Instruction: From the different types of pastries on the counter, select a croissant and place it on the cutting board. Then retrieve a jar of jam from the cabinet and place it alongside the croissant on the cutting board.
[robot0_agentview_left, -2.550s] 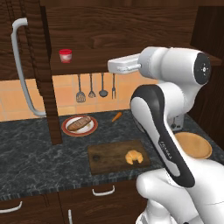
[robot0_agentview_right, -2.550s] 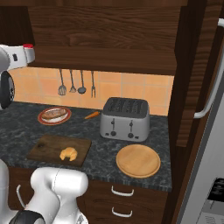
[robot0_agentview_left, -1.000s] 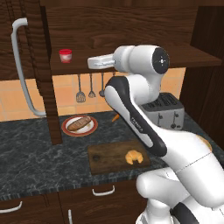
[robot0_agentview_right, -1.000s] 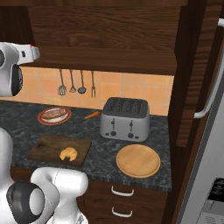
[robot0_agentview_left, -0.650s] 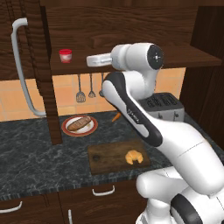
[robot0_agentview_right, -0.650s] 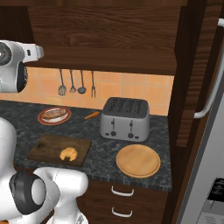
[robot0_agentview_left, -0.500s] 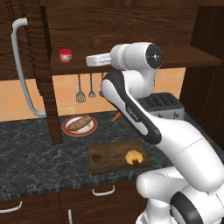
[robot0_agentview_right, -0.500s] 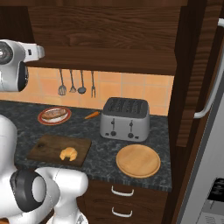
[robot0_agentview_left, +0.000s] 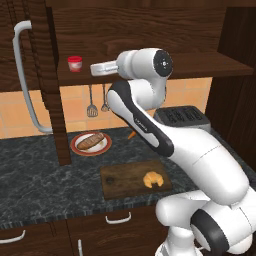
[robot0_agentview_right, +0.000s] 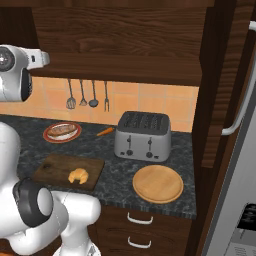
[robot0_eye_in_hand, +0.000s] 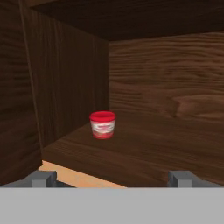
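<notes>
The jar of jam (robot0_agentview_left: 75, 63) stands alone on the cabinet (robot0_agentview_left: 200, 65) shelf, red-lidded with a pale band. In the hand view the jar of jam (robot0_eye_in_hand: 103, 124) sits upright ahead, near the cabinet's left wall. My gripper (robot0_agentview_left: 95, 68) hovers at shelf height just right of it, open and holding nothing; the fingertips (robot0_eye_in_hand: 43, 177) are spread wide and well short of the jar. The golden croissant (robot0_agentview_left: 152, 178) lies on the right part of the dark cutting board (robot0_agentview_left: 120, 180) on the counter (robot0_agentview_left: 30, 185). From the right base view, croissant (robot0_agentview_right: 78, 175) and cutting board (robot0_agentview_right: 55, 167) are at lower left.
A plate with a brown loaf roll (robot0_agentview_left: 91, 143) and a thin orange stick (robot0_agentview_left: 131, 134) lie behind the board. A toaster (robot0_agentview_right: 143, 135) and a round light-wood disc (robot0_agentview_right: 158, 183) stand to the right. Utensils (robot0_agentview_left: 92, 107) hang below the shelf. The open cabinet door (robot0_agentview_left: 50, 85) with its grey handle (robot0_agentview_left: 22, 85) juts out left.
The arm has swung left along the shelf, bringing the open gripper closer to the jar. The croissant and board have not moved.
</notes>
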